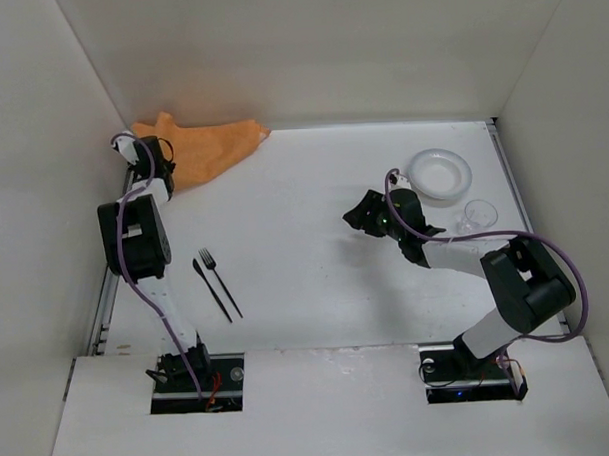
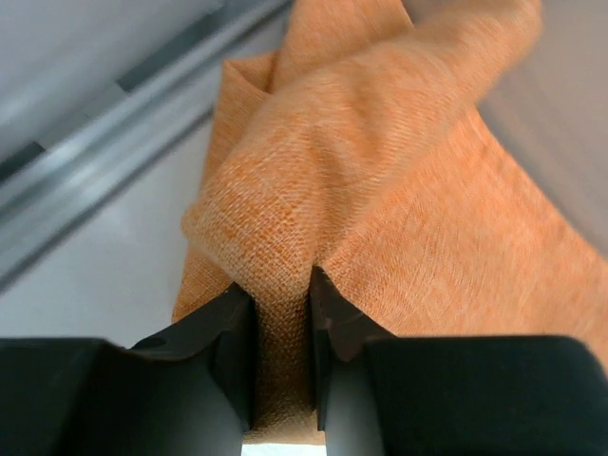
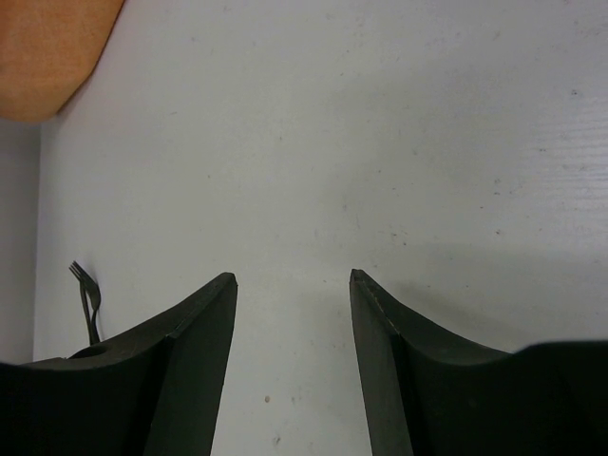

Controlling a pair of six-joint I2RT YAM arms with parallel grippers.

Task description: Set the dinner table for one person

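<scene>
In the far left corner, the left end effector (image 2: 280,285) pinches a fold of the orange cloth (image 2: 380,171), nearly closed on it; the right end effector (image 3: 290,277) hangs open, holding nothing, over the white tabletop (image 1: 305,248), which spreads out before both arms; plate (image 1: 440,173) and glass (image 1: 477,216) sit at the right; fork (image 1: 218,281) and knife (image 1: 211,289) lie side by side at the left.

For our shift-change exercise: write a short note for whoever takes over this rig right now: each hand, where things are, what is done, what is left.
Left hand: shut on the orange cloth, bunched at the far left corner of the table.
Right hand: open, empty, over bare table.
Fork and knife lie side by side near left; white plate and glass at right.
Done: cloth gripped. Left: spread cloth, lay everything as one setting.
</scene>
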